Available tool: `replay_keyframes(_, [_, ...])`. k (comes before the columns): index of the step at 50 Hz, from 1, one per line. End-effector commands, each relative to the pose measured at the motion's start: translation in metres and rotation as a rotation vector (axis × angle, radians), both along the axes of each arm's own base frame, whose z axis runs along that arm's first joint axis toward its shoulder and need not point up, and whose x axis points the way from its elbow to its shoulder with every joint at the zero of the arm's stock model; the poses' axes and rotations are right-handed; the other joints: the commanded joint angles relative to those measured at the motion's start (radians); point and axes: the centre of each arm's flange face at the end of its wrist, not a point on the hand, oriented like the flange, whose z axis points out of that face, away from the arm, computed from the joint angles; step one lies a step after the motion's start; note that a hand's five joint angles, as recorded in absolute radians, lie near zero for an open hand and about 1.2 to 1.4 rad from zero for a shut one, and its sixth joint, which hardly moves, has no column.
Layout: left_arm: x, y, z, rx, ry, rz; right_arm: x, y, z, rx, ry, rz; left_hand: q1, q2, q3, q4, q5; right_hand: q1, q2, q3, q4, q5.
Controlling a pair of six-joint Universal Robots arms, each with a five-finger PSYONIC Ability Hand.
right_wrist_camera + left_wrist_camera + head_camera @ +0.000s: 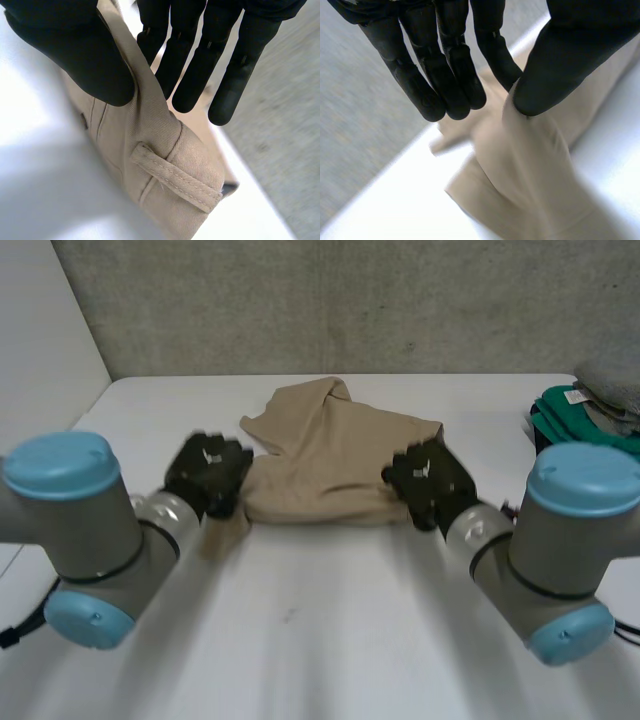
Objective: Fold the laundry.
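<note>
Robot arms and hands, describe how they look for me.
The left arm and right arm are thick grey cylinders whose joints end in round light-blue caps. The left hand and right hand are matte black, with rounded segmented fingers and a broader thumb; each back carries a small white mark.

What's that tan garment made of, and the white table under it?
The tan garment looks like woven cotton twill, matte: diagonal ribbing shows on its belt loop. The white table seems smooth, hard laminate or plastic, faintly glossy; which is unclear.
</note>
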Motion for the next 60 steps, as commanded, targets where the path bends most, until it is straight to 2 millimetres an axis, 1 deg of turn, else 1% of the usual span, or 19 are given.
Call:
replay_keyframes(1, [-0.001,0.009,-0.013,0.045,-0.060,-0.024,-0.010,0.010,-0.015,0.069,0.078,-0.002,-0.515,-0.541,-0.537,-0.545,-0.514,0.293,0.211,0.207,0.198,0.217])
replay_keyframes(3, [0.001,0.010,-0.005,0.029,-0.050,-0.012,-0.011,0.012,-0.010,0.083,0.063,-0.007,-0.671,-0.696,-0.693,-0.701,-0.670,0.293,0.211,0.207,0.198,0.217])
replay_keyframes(6, [0.005,0.012,0.001,0.027,-0.043,0.015,-0.013,0.012,-0.007,0.103,0.043,-0.019,-0.733,-0.759,-0.755,-0.763,-0.732,0.293,0.211,0.207,0.198,0.217])
replay_keyframes(10, [0.020,0.016,-0.001,0.080,-0.036,0.077,-0.016,0.010,-0.006,0.132,0.018,-0.047,-0.736,-0.762,-0.758,-0.766,-0.735,0.293,0.211,0.207,0.198,0.217])
replay_keyframes(15, [0.035,0.028,-0.010,0.233,-0.007,0.121,-0.017,0.011,-0.010,0.152,0.017,-0.064,-0.730,-0.756,-0.752,-0.760,-0.729,0.293,0.211,0.207,0.198,0.217])
replay_keyframes(21, [0.037,0.028,-0.013,0.338,0.046,0.142,-0.014,0.015,-0.012,0.154,0.029,-0.055,-0.686,-0.712,-0.708,-0.716,-0.685,0.293,0.211,0.207,0.198,0.217])
replay_keyframes(28, [0.029,0.013,-0.016,0.373,0.102,0.148,-0.015,0.017,-0.011,0.159,0.027,-0.063,-0.686,-0.712,-0.708,-0.716,-0.685,0.293,0.211,0.207,0.198,0.217])
replay_keyframes(33, [0.015,0.007,-0.016,0.361,0.130,0.126,-0.018,0.017,-0.007,0.162,0.023,-0.073,-0.683,-0.709,-0.705,-0.713,-0.682,0.293,0.211,0.207,0.198,0.217])
replay_keyframes(40, [-0.007,0.005,-0.032,0.361,0.098,0.122,-0.022,0.016,-0.001,0.153,0.008,-0.089,-0.566,-0.592,-0.588,-0.596,-0.565,0.293,0.211,0.207,0.198,0.217])
replay_keyframes(41, [-0.008,0.004,-0.033,0.355,0.095,0.127,-0.023,0.016,0.000,0.154,0.005,-0.091,-0.517,-0.542,-0.538,-0.547,-0.515,0.293,0.211,0.207,0.198,0.217])
replay_keyframes(42, [-0.012,0.004,-0.037,0.345,0.083,0.141,-0.024,0.015,0.002,0.151,-0.001,-0.096,-0.356,-0.382,-0.378,-0.386,-0.355,0.293,0.211,0.207,0.198,0.217])
replay_keyframes(45, [-0.013,0.002,-0.039,0.324,0.065,0.177,-0.024,0.014,0.005,0.151,-0.012,-0.102,-0.086,-0.111,-0.108,-0.116,-0.085,0.293,0.211,0.207,0.198,0.217])
replay_keyframes(46, [-0.012,0.001,-0.037,0.296,0.053,0.209,-0.025,0.013,0.007,0.152,-0.016,-0.106,0.232,0.206,0.210,0.202,0.233,0.293,0.211,0.207,0.198,0.217])
replay_keyframes(49, [-0.007,-0.002,-0.028,0.241,0.040,0.267,-0.026,0.012,0.010,0.149,-0.020,-0.109,0.235,0.209,0.213,0.205,0.236,0.293,0.211,0.207,0.198,0.217])
replay_keyframes(53, [-0.001,0.007,0.003,0.147,0.008,0.284,-0.029,0.009,0.018,0.151,-0.014,-0.112,0.235,0.209,0.213,0.205,0.236,0.293,0.211,0.207,0.198,0.217])
replay_keyframes(54, [0.001,0.017,0.017,0.115,-0.018,0.254,-0.030,0.008,0.020,0.162,-0.002,-0.109,0.235,0.209,0.213,0.205,0.236,0.293,0.211,0.207,0.198,0.217])
replay_keyframes(57, [0.005,0.036,0.037,0.068,-0.071,0.194,-0.032,0.012,0.026,0.191,0.045,-0.083,0.235,0.209,0.213,0.205,0.236,0.293,0.211,0.207,0.198,0.217])
replay_keyframes(58, [0.007,0.051,0.047,0.037,-0.123,0.143,-0.034,0.018,0.031,0.218,0.101,-0.050,0.235,0.209,0.213,0.205,0.236,0.293,0.211,0.207,0.198,0.217])
replay_keyframes(60, [0.010,0.065,0.056,0.009,-0.186,0.101,-0.037,0.029,0.036,0.257,0.178,-0.008,0.235,0.209,0.213,0.205,0.236,0.293,0.211,0.207,0.198,0.217])
